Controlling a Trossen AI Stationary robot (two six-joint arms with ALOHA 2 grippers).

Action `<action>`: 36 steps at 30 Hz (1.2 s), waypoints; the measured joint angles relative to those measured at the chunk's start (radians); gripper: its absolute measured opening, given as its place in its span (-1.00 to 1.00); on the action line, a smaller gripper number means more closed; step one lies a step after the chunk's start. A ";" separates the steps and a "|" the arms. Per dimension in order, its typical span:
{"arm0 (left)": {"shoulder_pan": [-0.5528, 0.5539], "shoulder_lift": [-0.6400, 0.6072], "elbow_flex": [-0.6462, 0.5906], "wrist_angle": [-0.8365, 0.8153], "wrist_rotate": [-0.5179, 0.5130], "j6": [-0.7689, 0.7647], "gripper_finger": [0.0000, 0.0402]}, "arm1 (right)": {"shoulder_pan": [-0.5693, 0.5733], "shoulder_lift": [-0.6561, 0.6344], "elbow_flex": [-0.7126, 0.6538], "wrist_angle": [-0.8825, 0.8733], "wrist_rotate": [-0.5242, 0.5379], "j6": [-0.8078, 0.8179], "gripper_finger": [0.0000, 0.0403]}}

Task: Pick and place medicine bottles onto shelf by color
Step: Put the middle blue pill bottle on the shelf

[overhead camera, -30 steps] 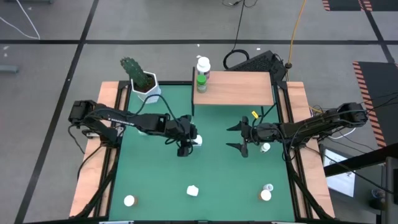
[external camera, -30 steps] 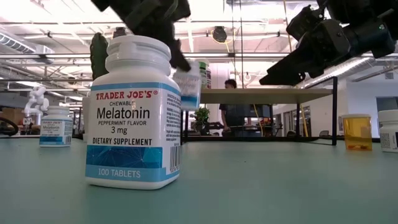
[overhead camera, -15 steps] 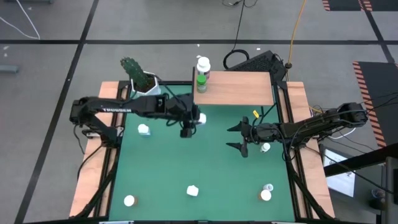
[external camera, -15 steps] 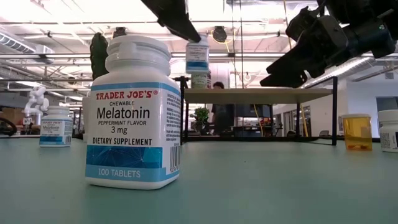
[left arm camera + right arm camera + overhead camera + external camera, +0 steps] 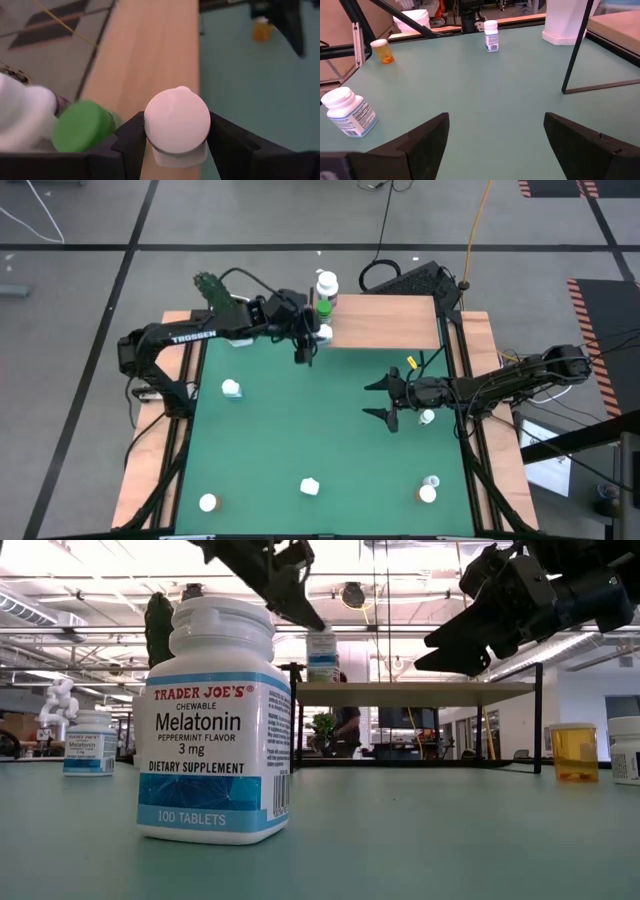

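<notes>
Bottle (image 5: pixel 177 122) with white cap sits clamped between left gripper (image 5: pixel 308 338) fingers, over the shelf (image 5: pixel 385 322) edge beside the green-capped bottle (image 5: pixel 82 126); right gripper (image 5: pixel 385 402) hangs spread wide above the mat

We note an indoor robotics lab or open workshop hall. High view: the surface (image 5: pixel 330 440) carries a green mat edged by wooden strips and stands on a grey floor (image 5: pixel 80 300) marked with black tape lines; a yellow cable (image 5: pixel 478 230) trails across it, and hazard-striped matting (image 5: pixel 598 310) lies at the right. Low view: exposed ceiling trusses and strip lights (image 5: pixel 80 600) run overhead, and a person (image 5: pixel 347 725) stands far behind at more benches.
</notes>
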 joint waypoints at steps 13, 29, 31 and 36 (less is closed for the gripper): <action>0.043 0.050 -0.003 0.004 0.014 0.005 0.06 | 0.000 0.000 0.000 -0.002 0.000 -0.005 0.58; 0.039 0.051 -0.003 -0.027 0.013 0.039 0.37 | 0.000 0.000 0.000 -0.013 0.000 -0.020 0.58; 0.039 0.051 -0.003 -0.027 0.010 0.037 0.43 | 0.000 0.000 0.000 -0.015 0.000 -0.020 0.58; 0.039 0.051 -0.003 -0.038 -0.023 0.034 0.54 | 0.000 0.000 0.000 -0.030 0.000 -0.015 0.58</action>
